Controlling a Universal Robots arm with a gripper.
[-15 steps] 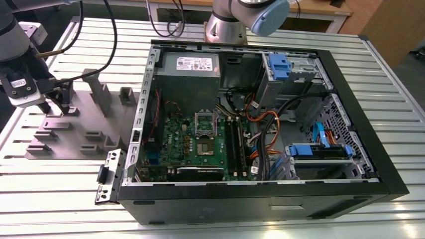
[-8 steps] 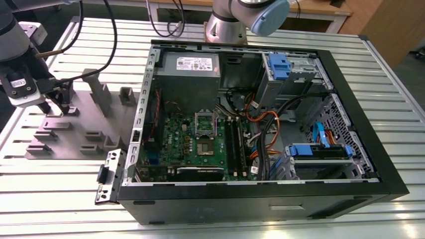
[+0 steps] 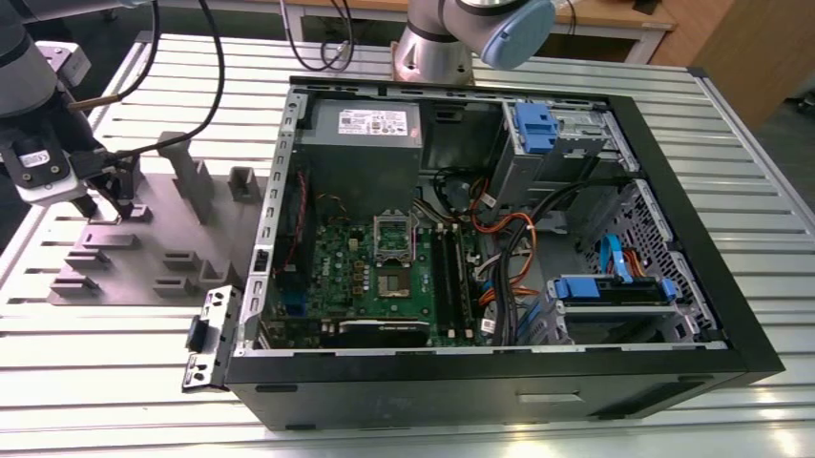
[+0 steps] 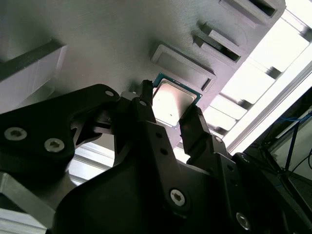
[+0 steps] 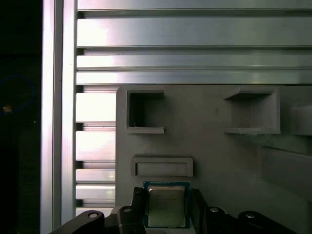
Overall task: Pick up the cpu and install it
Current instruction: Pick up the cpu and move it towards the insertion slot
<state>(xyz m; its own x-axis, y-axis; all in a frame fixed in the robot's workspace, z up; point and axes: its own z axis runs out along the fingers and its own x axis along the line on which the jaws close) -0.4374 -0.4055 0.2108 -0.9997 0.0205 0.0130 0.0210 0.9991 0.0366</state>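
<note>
cpu is lying flat on the grey fixture plate, outside the computer case. The gripper is straddling it, fingers closed against its edges. Pickup is proceeding; in my judgement the grasp is calling for even pressure on opposite edges.

Tight here: a raised pocket wall on the grey fixture crowds the end effector; the motherboard lies open from above.
</note>
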